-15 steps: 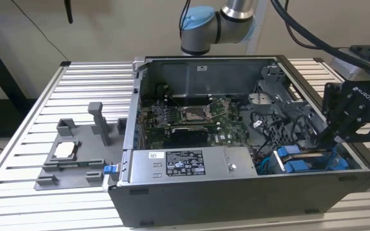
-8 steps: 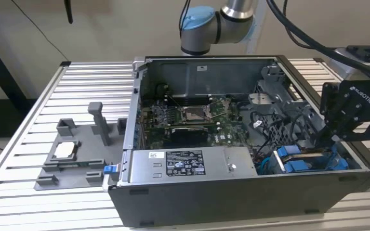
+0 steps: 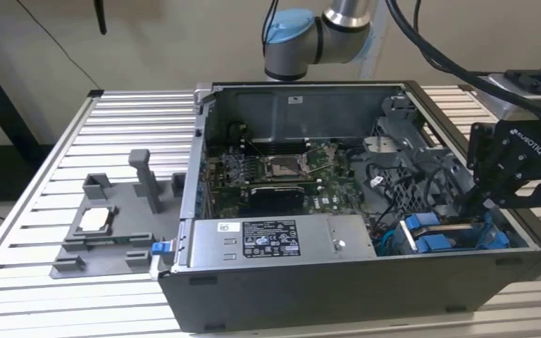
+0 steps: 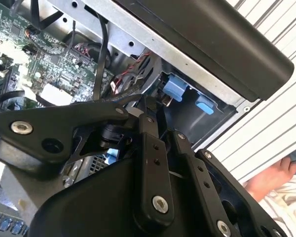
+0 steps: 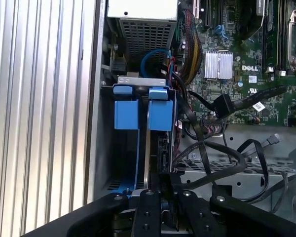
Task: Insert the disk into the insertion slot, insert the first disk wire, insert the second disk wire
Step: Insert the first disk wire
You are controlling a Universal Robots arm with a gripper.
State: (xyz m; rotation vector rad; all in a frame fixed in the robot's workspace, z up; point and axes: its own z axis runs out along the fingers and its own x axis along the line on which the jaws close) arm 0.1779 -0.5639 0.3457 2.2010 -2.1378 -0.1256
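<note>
Disk [image 5: 147,153] between two blue tabs [image 5: 161,111]

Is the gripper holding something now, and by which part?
It cannot be told: the gripper is at the edge of the disk in the insertion slot, contact hidden.

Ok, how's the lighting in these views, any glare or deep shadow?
Exterior view: even light, with the computer case interior dim around the gripper. Second wrist view: the slatted table glares almost white behind the dark gripper. First wrist view: the table is bright, the insertion slot sinks into shadow.
</note>
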